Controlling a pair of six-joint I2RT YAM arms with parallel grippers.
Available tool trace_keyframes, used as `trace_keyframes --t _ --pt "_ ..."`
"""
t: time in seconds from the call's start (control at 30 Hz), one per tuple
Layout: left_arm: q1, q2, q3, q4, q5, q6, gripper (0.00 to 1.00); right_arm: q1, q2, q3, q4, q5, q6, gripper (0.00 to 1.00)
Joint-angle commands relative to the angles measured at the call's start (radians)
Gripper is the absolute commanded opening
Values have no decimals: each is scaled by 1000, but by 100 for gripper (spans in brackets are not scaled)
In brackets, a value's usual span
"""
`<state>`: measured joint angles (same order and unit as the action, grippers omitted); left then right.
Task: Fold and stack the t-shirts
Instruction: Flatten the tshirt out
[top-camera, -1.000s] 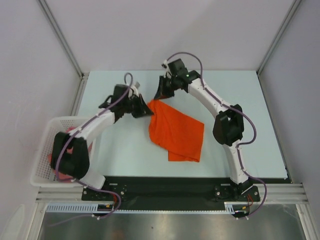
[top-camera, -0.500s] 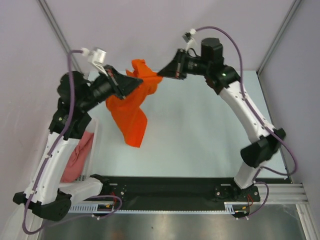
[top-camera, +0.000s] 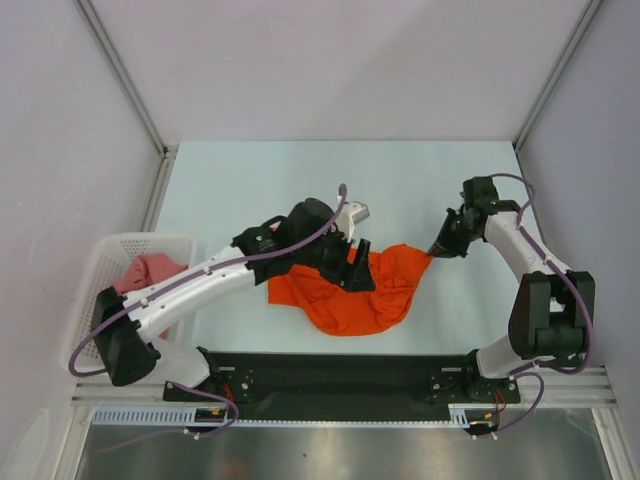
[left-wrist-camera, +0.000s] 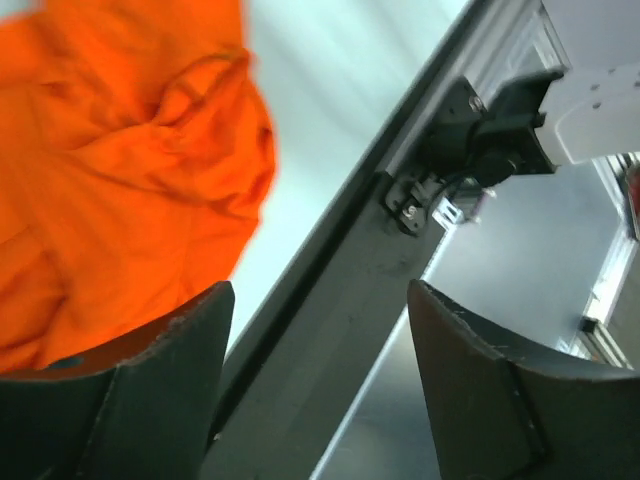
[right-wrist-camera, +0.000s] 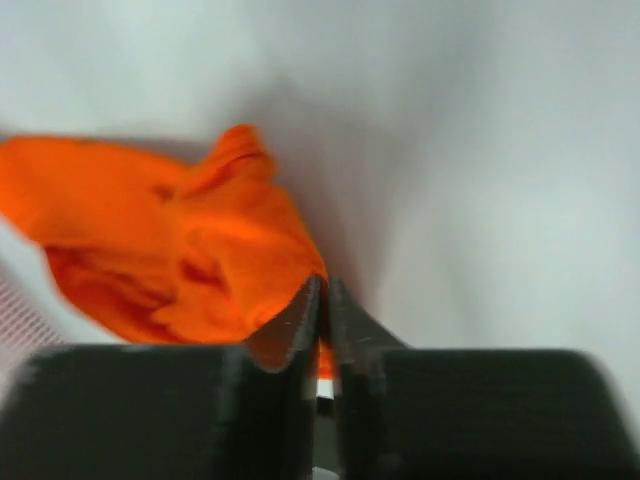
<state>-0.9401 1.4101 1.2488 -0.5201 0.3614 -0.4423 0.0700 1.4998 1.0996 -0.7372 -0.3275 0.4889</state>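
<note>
The orange t-shirt (top-camera: 345, 300) lies crumpled on the table near the front edge. My left gripper (top-camera: 353, 268) hovers over its upper middle. In the left wrist view that gripper (left-wrist-camera: 320, 300) stands wide open with nothing between its fingers, and the orange cloth (left-wrist-camera: 120, 170) is off to its left. My right gripper (top-camera: 438, 250) is at the shirt's right corner. Seen from the right wrist, its fingers (right-wrist-camera: 325, 285) are pinched on a thin edge of the orange t-shirt (right-wrist-camera: 200, 240). The salmon-pink t-shirt (top-camera: 150, 272) lies bunched in the basket.
A white lattice basket (top-camera: 85, 300) stands at the table's left edge beside the left arm. The black base rail (top-camera: 330, 375) runs along the front, just below the orange shirt, and shows between the left fingers (left-wrist-camera: 330, 330). Grey walls and frame posts enclose the table.
The right arm came down from holding the orange shirt in the air, and the shirt now rests on the table near the front. The left gripper has let go and opened wide.
</note>
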Motion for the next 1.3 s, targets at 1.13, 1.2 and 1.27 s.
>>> trace_keyframes --t 1.13,1.2,1.27 --pt "461 -26 -318 -96 -268 -58 65 438 468 347 61 77 -246 62" --pt "492 -54 -333 -101 -280 -56 64 442 506 378 55 79 -253 56" --pt "535 -82 -350 -101 -274 -55 63 445 525 396 45 77 -263 45"
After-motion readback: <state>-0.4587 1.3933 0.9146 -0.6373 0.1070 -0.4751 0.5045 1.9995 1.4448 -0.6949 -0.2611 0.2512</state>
